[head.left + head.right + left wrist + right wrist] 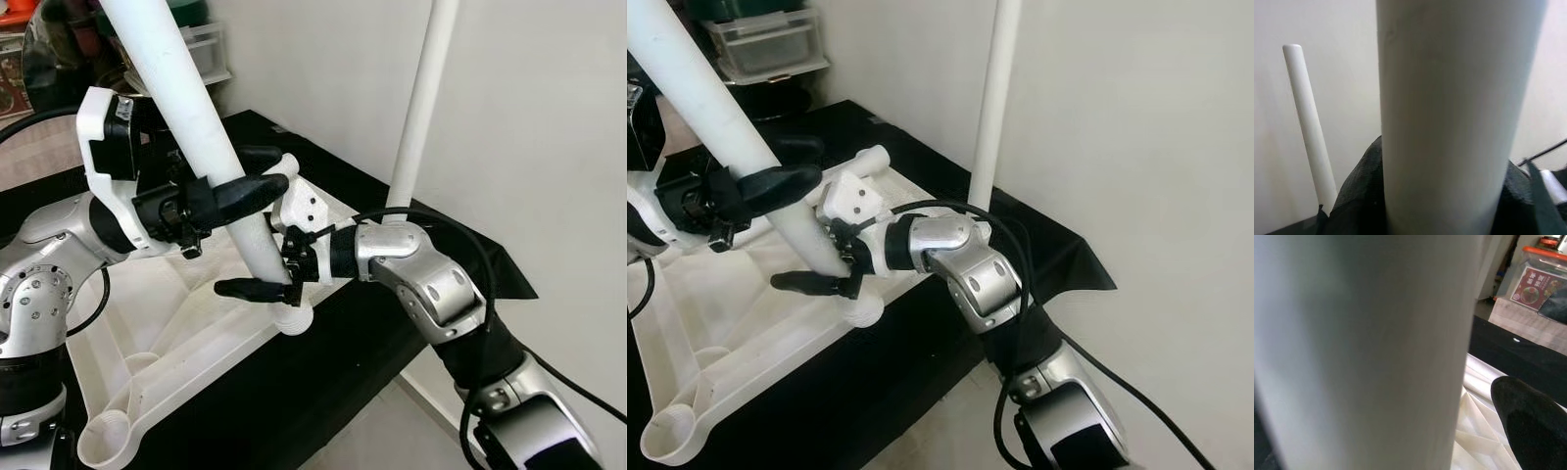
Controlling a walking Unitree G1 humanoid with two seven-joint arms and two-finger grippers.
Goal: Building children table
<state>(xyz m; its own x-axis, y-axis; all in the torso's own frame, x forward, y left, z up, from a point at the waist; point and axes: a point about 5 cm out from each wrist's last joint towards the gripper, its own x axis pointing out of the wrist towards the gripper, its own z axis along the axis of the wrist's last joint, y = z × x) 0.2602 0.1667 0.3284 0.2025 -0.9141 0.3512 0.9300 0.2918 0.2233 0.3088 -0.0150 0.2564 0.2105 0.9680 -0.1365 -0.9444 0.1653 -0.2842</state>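
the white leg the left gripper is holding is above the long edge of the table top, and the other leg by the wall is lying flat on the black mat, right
Not quite. The other leg stands upright by the wall, not flat on the black mat, as the left eye view shows. The rest holds: only the left gripper holds the white leg, above the long edge of the table top.

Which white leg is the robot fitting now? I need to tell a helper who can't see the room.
On the black mat lies an upturned white plastic tabletop. The thick white tube leg leans over its long edge, held by the left gripper above, with the right gripper open around it below. The other white leg stands upright by the wall, untouched.
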